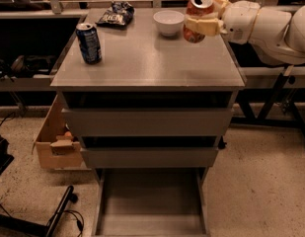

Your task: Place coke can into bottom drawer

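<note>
Above the cabinet top's [152, 63] back right corner, the gripper [198, 19] clamps the tilted coke can [200, 4] beside a bowl [168, 21]; the bottom drawer [149, 209] stands open.

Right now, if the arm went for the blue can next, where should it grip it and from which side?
Mid-body, jaws across its round wall, coming from its right: the blue can stands upright with bare cabinet top on that side and a chip bag behind. The gripper, above the right rear corner, is shut on the coke can.
</note>
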You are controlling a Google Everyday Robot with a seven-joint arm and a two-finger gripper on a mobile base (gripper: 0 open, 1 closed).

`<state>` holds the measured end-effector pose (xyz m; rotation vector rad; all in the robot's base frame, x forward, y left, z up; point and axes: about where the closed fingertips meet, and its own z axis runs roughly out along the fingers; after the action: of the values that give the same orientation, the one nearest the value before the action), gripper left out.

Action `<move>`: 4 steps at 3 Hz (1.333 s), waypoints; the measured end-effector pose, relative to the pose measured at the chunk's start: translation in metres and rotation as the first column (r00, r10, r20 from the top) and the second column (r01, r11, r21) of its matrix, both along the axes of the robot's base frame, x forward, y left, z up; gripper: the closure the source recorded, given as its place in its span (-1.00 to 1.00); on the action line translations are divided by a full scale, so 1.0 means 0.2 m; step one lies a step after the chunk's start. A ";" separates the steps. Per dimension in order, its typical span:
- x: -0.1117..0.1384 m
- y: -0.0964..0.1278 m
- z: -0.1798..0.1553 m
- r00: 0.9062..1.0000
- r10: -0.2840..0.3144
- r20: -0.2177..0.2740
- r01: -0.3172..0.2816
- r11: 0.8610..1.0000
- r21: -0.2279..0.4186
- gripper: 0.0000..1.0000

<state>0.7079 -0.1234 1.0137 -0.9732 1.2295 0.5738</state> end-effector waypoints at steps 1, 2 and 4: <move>-0.14 0.03 0.08 0.980 0.158 0.118 -0.159 0.987 -0.004 1.00; -0.35 0.02 0.13 0.938 0.323 0.123 -0.313 0.945 -0.092 1.00; -0.41 0.05 0.10 0.920 0.374 0.114 -0.362 0.926 -0.109 1.00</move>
<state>0.6256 -0.1139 1.0342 -1.3096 0.9616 0.7418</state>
